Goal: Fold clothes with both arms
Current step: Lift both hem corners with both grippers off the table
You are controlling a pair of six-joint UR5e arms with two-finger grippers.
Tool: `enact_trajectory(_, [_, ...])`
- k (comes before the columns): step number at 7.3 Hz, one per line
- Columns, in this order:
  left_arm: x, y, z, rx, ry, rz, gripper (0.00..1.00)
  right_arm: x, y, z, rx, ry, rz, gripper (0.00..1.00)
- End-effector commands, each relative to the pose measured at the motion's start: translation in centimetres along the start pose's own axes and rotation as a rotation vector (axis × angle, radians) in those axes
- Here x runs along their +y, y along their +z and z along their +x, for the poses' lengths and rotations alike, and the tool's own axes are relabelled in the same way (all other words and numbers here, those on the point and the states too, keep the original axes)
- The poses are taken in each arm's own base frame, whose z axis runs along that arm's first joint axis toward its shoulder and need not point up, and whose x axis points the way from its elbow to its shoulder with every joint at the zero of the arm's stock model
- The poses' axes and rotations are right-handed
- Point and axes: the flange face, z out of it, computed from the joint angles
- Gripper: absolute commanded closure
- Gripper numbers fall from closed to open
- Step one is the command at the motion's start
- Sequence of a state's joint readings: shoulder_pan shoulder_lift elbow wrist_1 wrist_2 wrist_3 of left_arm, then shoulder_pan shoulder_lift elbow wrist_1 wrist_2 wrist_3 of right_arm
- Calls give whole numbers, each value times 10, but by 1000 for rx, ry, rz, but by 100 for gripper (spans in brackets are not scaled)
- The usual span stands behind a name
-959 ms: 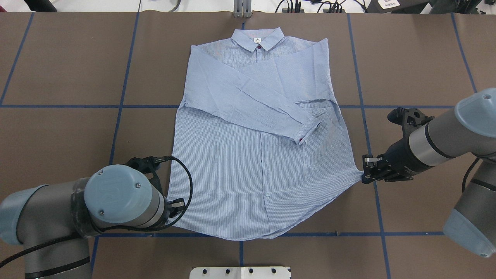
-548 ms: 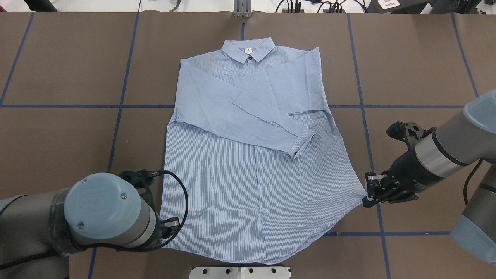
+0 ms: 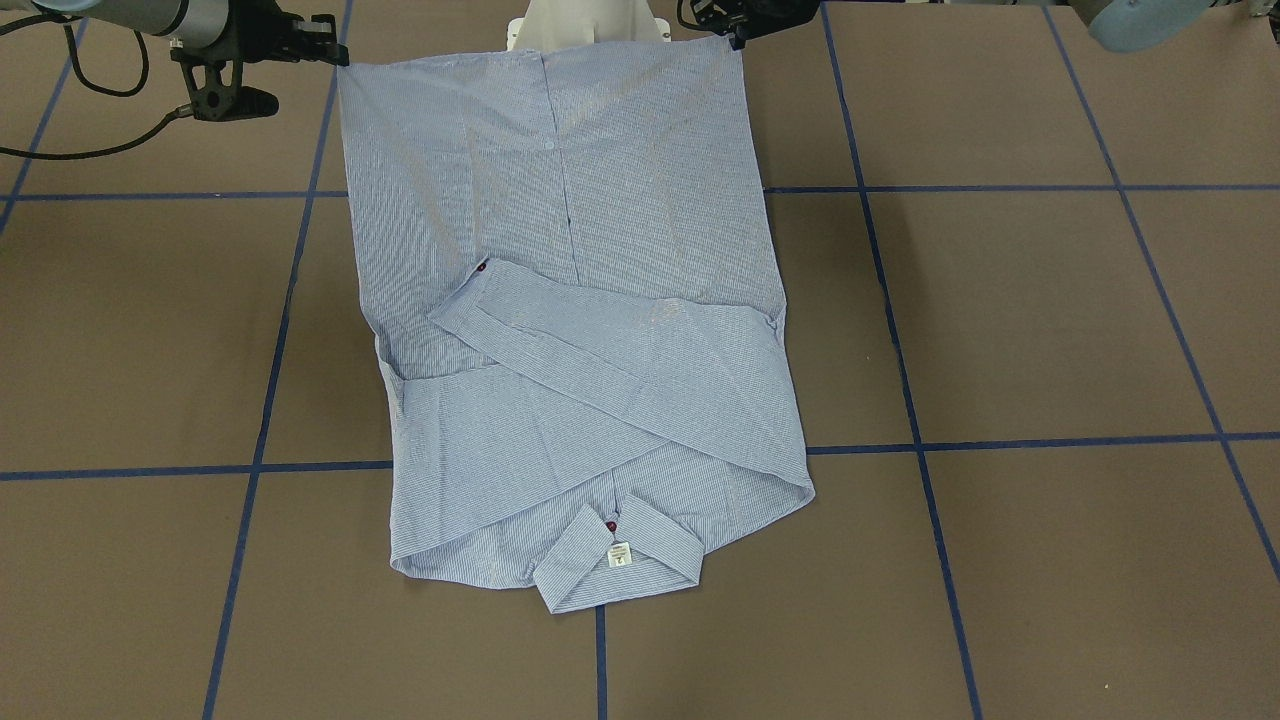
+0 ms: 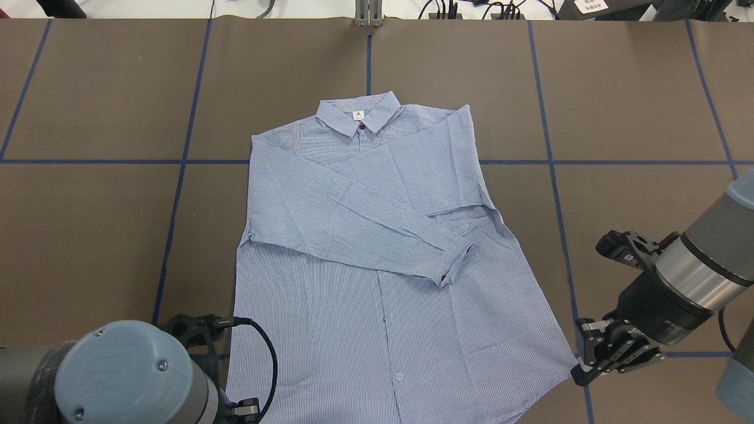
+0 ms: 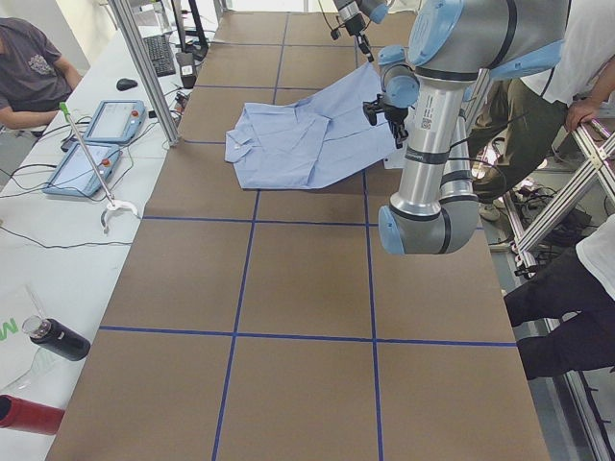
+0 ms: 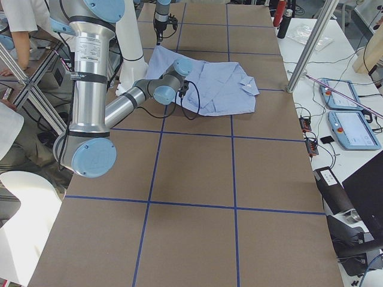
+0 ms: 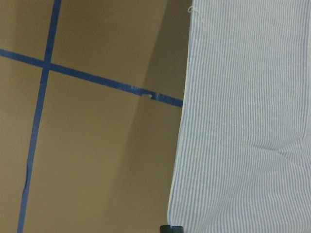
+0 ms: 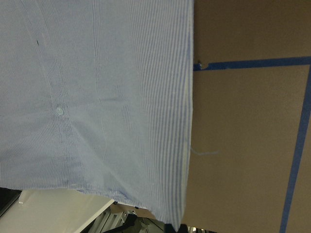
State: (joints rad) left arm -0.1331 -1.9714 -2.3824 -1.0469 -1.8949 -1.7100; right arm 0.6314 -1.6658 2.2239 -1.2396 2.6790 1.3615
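You see the shirt (image 4: 353, 277) spread buttons-up mid-tabletop (image 4: 88, 224), collar toward the far edge, sleeves crossed over the chest. The left hand (image 3: 737, 38) and right hand (image 4: 581, 374) each clamp one hem corner at the robot-side edge, hem raised.

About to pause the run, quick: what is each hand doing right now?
Left hand: closed, holding one hem corner of the shirt.
Right hand: closed, holding the other hem corner.
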Motion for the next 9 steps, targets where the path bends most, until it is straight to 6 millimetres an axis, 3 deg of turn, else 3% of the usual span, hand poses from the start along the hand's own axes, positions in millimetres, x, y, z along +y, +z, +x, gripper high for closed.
enact_trajectory(1, [-21, 7, 3, -17, -16, 31, 100, -24, -8, -14, -18, -13, 59, 100])
enact_trajectory(2, [-49, 2, 8, -12, 1, 65, 100, -45, -21, -26, -31, -19, 142, 100])
enact_trajectory(3, [-73, -16, 7, 33, 1, 96, 100, -62, -25, -38, -30, -31, 215, 100])
enact_trajectory(6, [-134, -60, -7, 108, -21, 166, 100, -121, -44, -47, -26, 13, 338, 100])
enact_trajectory(8, [-169, -67, -8, 123, -45, 184, 100, -150, -69, -48, -29, 43, 422, 100])
enact_trajectory(9, [-191, -57, -1, 137, -56, 198, 100, -171, -80, -65, -36, 51, 455, 100])
